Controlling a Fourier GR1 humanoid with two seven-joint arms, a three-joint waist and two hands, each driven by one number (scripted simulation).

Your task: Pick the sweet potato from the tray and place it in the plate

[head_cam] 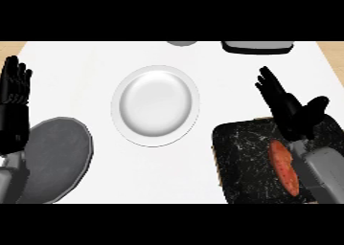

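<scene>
An orange-red sweet potato (282, 165) lies lengthwise on the black speckled tray (244, 162) at the lower right. My right hand (290, 108) hovers over the tray's far edge, just beyond the potato, fingers straight and thumb spread, holding nothing. My right forearm covers the potato's right side. A white plate (156, 105) stands bare in the middle of the counter, left of the tray. My left hand (12, 93) rests open at the left edge, fingers up.
A dark grey round lid or pan (55, 158) lies at the lower left, beside my left forearm. At the counter's far edge sit a grey-and-black object (257, 46) and a small grey thing (181, 43). Wooden floor shows beyond both sides.
</scene>
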